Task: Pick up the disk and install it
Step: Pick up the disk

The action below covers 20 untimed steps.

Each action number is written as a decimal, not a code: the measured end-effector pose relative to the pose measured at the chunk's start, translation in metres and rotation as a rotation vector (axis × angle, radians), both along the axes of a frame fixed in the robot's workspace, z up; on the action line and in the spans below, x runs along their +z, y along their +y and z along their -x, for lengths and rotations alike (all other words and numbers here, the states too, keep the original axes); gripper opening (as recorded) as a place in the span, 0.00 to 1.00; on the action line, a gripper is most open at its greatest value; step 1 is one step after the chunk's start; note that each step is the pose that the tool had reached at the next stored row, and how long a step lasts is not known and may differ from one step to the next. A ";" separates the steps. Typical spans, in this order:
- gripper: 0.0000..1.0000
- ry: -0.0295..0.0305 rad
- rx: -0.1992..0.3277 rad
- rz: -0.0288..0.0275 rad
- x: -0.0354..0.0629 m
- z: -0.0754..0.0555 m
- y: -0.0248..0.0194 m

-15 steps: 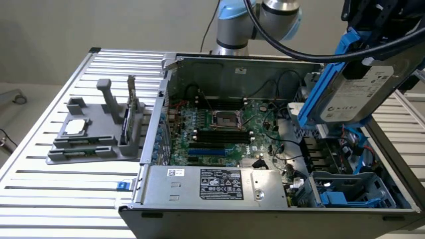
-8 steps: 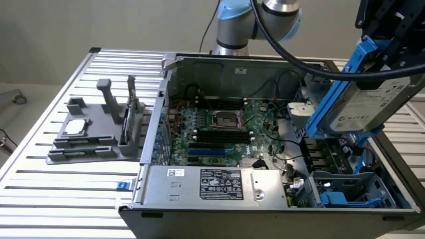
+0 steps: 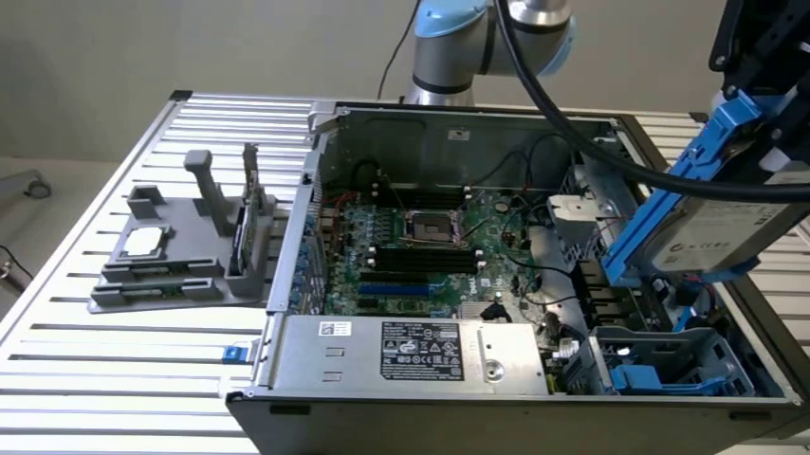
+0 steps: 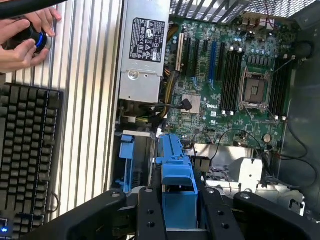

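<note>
One power supply lies along the near edge of the open PC case, label up. A small blue clip sits on the slatted tabletop just off the case's near corner on the exterior view's left. In the near corner on the exterior view's right is a drive bay with blue rails.

Mid-case: the motherboard lies flat with the CPU socket exposed and dark RAM slots just nearer than it. On the tabletop, on the exterior view's left of the case, a grey holder carries a small square silver chip lying flat and a thin dark card standing upright.

The disk is in the air on the exterior view's right, above that side of the case and over the drive bay. It is tilted, with the label side facing the exterior camera, and clear of the case. Its blue carrier frames it. The gripper has the carrier end between its fingers, clamped on both sides. A black cable runs from the arm across in front of the disk.

Far side: the arm's base joint is behind the case's back wall.

The wrist view also shows a keyboard on the tabletop and a person's hands on a blue-lit knob.
</note>
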<state>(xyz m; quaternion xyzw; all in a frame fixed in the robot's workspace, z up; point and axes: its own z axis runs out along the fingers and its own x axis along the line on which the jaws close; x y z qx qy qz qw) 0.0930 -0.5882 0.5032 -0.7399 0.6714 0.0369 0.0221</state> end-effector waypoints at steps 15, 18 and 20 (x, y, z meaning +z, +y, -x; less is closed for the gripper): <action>0.33 -0.0004 0.000 -0.0081 -0.0085 -0.009 -0.0334; 0.33 -0.0005 0.000 -0.0081 -0.0139 -0.010 -0.0338; 0.33 -0.0006 0.000 -0.0085 -0.0176 -0.010 -0.0340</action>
